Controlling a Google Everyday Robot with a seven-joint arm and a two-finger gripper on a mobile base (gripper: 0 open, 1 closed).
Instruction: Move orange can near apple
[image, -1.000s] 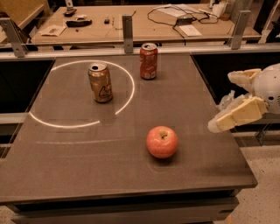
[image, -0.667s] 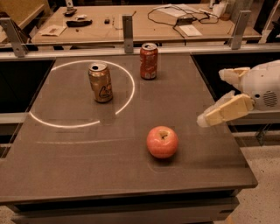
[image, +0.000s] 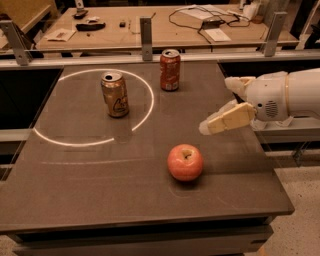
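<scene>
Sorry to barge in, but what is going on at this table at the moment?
The robot's hand hovers open and empty over the right side of the dark table, not far from the round reddish apple. The golden-orange metal can stands untouched on the far left, well apart from the apple, with a red metal can behind it to the right.

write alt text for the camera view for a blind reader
An open, empty end effector extends in from the right over a table. An apple sits near the front; the orange can stands back left inside a white ring, a red can beyond.
</scene>
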